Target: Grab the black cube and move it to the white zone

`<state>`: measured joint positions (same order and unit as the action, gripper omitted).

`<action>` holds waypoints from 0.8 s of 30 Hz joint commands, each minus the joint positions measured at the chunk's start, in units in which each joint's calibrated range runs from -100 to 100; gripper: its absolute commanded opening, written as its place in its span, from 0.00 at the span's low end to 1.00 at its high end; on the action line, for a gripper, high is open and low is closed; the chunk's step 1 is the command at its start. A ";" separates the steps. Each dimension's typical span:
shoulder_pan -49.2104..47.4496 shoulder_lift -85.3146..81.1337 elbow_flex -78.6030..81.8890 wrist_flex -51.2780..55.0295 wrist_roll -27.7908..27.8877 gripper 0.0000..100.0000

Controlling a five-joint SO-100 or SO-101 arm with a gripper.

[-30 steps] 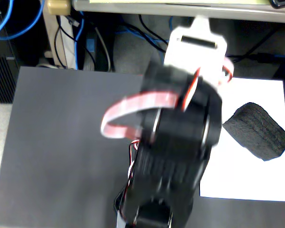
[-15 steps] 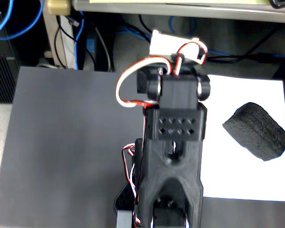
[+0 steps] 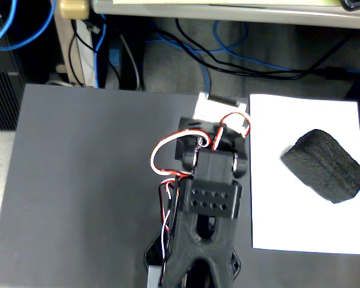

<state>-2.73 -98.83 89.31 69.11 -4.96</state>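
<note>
The black cube (image 3: 327,165), a dark spongy foam block, lies on the white zone (image 3: 288,216), a white paper sheet on the right of the table, toward the sheet's upper right. My gripper (image 3: 222,117) is at the far end of the folded black arm (image 3: 207,204) in the middle of the fixed view, just left of the sheet's top corner. It is apart from the cube and holds nothing that I can see. Its jaws are hidden among the arm's body, a white part and red wires.
The dark grey table top (image 3: 84,192) stretches left of the arm. Behind the table's far edge hang blue and black cables (image 3: 228,57) and a beige furniture leg (image 3: 75,42). The cube reaches close to the sheet's right edge.
</note>
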 commanded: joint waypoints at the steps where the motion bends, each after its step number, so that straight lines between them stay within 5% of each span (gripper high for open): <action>1: -0.14 -0.75 7.52 -1.61 0.45 0.01; 24: -0.14 -0.75 10.60 2.25 0.29 0.01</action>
<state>-2.66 -98.92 100.00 70.90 -4.96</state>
